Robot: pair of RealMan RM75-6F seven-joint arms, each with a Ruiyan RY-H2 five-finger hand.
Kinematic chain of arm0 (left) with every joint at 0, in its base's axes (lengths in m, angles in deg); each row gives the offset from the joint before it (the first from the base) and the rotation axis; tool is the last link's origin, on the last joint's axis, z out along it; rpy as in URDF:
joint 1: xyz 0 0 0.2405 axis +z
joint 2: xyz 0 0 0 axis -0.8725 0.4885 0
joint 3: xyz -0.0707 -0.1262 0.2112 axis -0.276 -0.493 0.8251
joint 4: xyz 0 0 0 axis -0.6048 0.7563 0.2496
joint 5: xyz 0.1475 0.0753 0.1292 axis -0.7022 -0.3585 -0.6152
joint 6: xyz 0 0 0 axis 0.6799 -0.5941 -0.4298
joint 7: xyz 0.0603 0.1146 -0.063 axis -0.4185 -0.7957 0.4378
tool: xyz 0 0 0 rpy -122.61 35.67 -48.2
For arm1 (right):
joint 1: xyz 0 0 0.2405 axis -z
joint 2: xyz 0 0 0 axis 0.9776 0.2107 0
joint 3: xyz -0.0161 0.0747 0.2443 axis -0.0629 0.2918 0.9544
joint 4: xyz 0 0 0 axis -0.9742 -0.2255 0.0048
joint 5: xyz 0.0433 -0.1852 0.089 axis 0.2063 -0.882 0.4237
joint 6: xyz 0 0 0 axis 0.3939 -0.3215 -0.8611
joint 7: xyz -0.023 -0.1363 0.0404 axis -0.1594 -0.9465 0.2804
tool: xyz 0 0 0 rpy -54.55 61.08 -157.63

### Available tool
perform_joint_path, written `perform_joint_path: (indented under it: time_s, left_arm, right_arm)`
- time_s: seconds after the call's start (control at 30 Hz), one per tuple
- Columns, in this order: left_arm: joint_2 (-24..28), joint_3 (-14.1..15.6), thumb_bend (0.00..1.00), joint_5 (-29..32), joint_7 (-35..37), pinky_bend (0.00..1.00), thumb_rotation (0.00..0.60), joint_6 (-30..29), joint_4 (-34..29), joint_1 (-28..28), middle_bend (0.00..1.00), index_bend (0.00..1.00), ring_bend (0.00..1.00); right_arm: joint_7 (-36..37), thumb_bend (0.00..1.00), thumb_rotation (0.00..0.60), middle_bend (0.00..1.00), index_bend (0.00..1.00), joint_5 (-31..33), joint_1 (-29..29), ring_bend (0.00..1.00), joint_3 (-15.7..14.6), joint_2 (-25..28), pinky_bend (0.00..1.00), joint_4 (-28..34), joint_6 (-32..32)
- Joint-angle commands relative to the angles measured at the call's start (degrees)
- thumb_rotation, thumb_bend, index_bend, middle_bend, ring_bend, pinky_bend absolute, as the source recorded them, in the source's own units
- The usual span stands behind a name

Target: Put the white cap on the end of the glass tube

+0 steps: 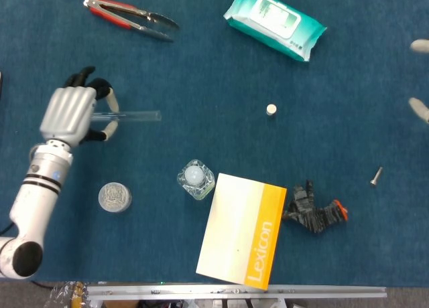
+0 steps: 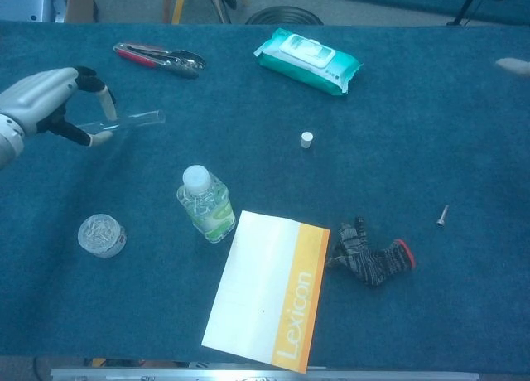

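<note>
Left hand (image 1: 70, 114) holds the glass tube (image 1: 134, 116) above the blue table (image 1: 201, 73); white cap (image 1: 271, 109) sits alone mid-table.

Only pale fingertips of the right hand (image 1: 419, 107) show at the right edge, so its grip cannot be told. Between tube and cap the cloth is bare; nearer the front lie a bottle (image 1: 195, 179), a Lexicon book (image 1: 242, 229), a glove (image 1: 314, 212), a screw (image 1: 376, 176) and a small round jar (image 1: 114, 197); tongs (image 1: 127, 15) and wipes (image 1: 274, 23) lie at the back.
</note>
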Motion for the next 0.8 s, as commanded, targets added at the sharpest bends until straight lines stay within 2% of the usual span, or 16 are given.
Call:
perform_joint_path:
  time_s: [0.03,0.4,0.8]
  left_arm:
    - [1.24,0.04,0.33,-0.83,0.78,0.12,0.6,-0.74,-0.97,0.75,0.31,0.59,0.08]
    - [3.46,0.9,0.33,-2.9,-0.2,0.12,0.6,-2.28,-3.09,1.85,0.31,0.59,0.08]
    - [4.85,1.22,0.33,-4.56,-3.09,0.12,0.6,-4.86,-5.9,2.74,0.3,0.59,0.08]
  right_arm:
    - [-1.99,0.21,0.6,0.24,0.29,0.68,-2.23,0.13,-0.18,-2.37,0.32,-1.64,-2.8]
    - [-7.48,0.22,0.6,0.27,0.4,2.92,-8.94,0.13,-0.17,-10.39,0.32,-6.2,-9.74]
    - [-16.16,0.22,0.6,0.27,0.42,6.05,-14.71,0.13,-0.78,-18.59,0.32,-10.94,-13.72]
